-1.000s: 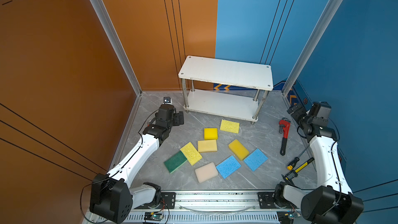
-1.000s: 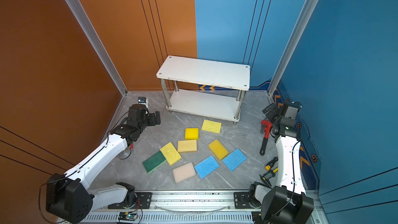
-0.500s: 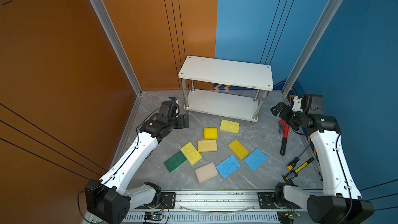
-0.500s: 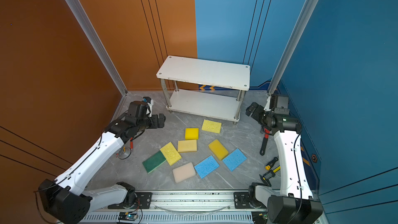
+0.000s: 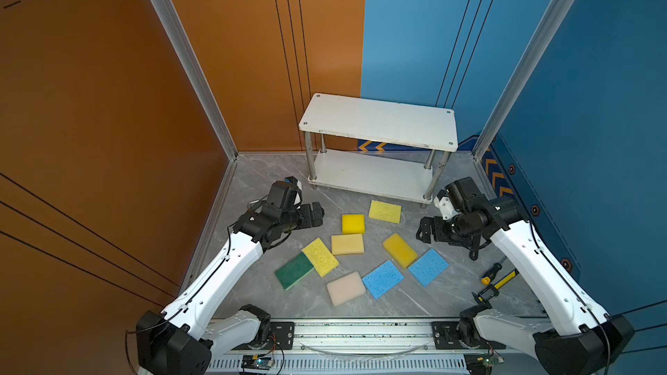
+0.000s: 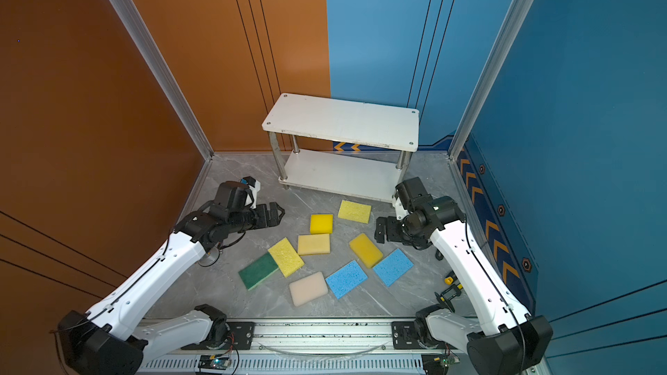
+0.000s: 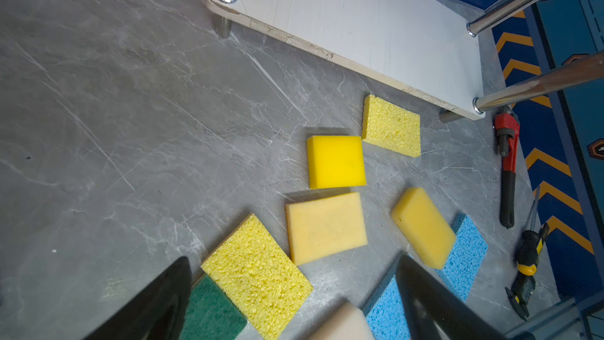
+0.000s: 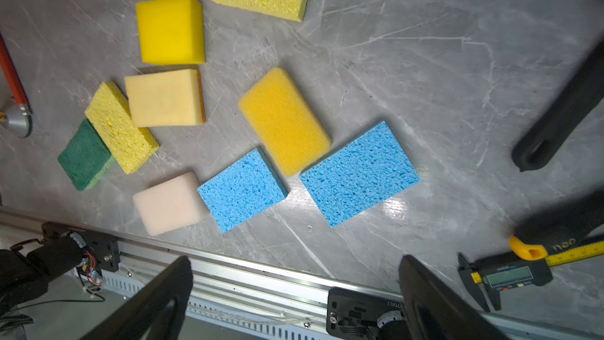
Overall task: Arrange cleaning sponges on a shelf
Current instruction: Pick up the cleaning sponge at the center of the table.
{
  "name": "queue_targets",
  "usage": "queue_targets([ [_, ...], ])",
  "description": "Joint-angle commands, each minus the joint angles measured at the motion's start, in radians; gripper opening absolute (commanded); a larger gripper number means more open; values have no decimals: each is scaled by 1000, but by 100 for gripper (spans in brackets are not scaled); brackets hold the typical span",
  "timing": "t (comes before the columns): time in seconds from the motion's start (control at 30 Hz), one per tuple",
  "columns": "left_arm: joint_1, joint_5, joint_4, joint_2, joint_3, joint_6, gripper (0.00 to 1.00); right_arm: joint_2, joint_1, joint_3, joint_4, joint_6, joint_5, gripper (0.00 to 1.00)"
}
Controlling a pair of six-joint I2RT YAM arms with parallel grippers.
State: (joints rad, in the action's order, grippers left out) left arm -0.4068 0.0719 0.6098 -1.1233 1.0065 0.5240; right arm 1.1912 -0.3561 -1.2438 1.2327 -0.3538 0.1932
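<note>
In both top views nine sponges (image 5: 348, 244) lie scattered on the desk (image 5: 303, 301) before the shelf (image 5: 379, 124), between left tool (image 5: 319, 216) and right tool (image 5: 422, 234). Left wrist: jaws wide apart, empty, above the sponges; a wrench (image 7: 506, 158) lies by the shelf's corner. Right wrist: jaws likewise apart, holding nothing

The grey marbled table (image 5: 306, 303) bears the shelf (image 5: 379, 124), nine loose sponges (image 5: 347, 244), a red wrench (image 7: 506, 145) and calipers (image 8: 510, 273).
</note>
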Motion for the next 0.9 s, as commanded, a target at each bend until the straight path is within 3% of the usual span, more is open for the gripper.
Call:
queue_targets([
  [0.0, -7, 51, -25, 14, -41, 45, 98, 50, -48, 17, 30, 43, -67, 100],
  [0.37, -18, 66, -53, 46, -102, 88, 98, 276, -201, 9, -53, 106, -109, 100],
  [0.87, -32, 44, -51, 116, -151, 118, 98, 425, -224, 72, -293, 132, -161, 100],
])
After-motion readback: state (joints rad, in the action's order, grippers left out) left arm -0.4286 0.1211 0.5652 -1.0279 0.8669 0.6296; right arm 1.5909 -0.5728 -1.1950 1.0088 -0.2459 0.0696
